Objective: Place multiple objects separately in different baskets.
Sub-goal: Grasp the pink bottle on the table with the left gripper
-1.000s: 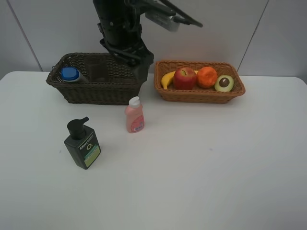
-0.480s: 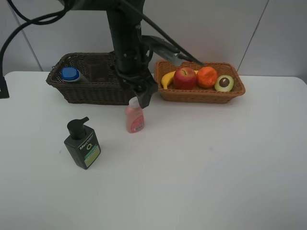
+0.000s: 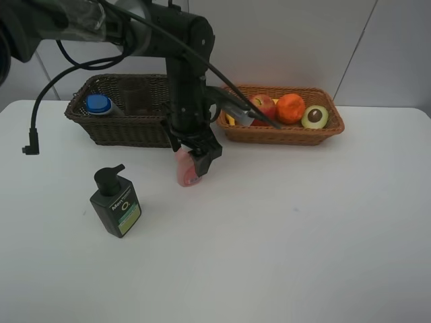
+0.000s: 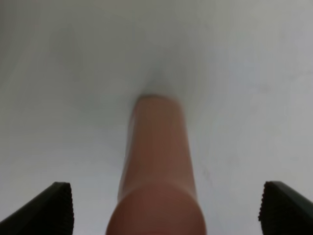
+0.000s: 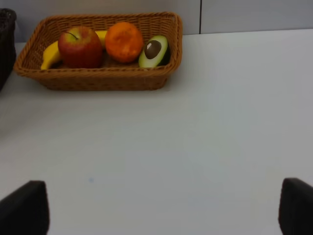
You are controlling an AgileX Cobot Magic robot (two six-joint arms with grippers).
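Observation:
The small pink bottle (image 3: 184, 175) stands on the white table, and my left gripper (image 3: 194, 161) has come down over its top. In the left wrist view the bottle (image 4: 159, 156) sits between the two wide-apart fingertips (image 4: 55, 208), untouched; that gripper (image 4: 166, 211) is open. The dark pump bottle (image 3: 116, 202) stands to the front left. In the dark brown basket (image 3: 121, 132) lie the blue-capped bottle (image 3: 99, 105) and the dark cup (image 3: 138, 99). Apple (image 5: 78, 46), orange (image 5: 124, 41), avocado half (image 5: 153, 50) and banana (image 5: 49, 56) fill the light basket (image 5: 105, 81). My right gripper (image 5: 159, 210) is open and holds nothing.
The left arm (image 3: 185, 74) rises in front of the gap between the two baskets and hides part of the banana in the exterior high view. A black cable (image 3: 31, 138) hangs at the left. White table (image 3: 303, 222) spreads in front and to the right.
The left arm has come straight down, so its open gripper now straddles the small pink bottle. The bottle has not moved.

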